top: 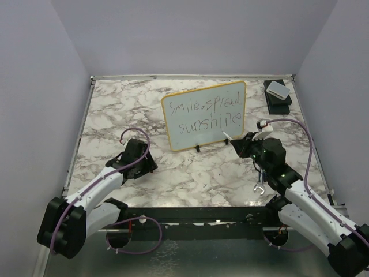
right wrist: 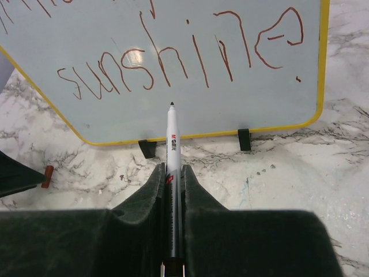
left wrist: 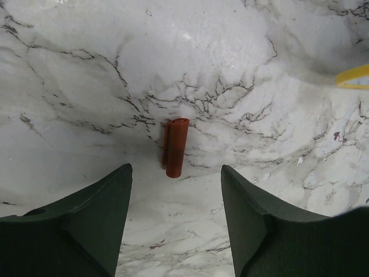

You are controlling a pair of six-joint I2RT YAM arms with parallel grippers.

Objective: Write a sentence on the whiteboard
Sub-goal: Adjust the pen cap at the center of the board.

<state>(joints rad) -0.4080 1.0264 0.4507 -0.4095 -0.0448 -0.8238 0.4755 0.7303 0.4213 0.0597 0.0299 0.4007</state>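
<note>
Reddish letters of the sentence (right wrist: pixel 173 63), "smile, spread sunshine", fill two lines on the whiteboard (top: pixel 204 115), standing near the middle of the bench (top: pixel 190 179), so the writing looks finished. The right end effector (right wrist: pixel 172 170), just in front of the board, is clamped on a marker (right wrist: pixel 171 138) aimed at its lower part; contact is unclear. The left end effector (left wrist: pixel 176 184) gapes empty over a red cap (left wrist: pixel 175 147).
</note>
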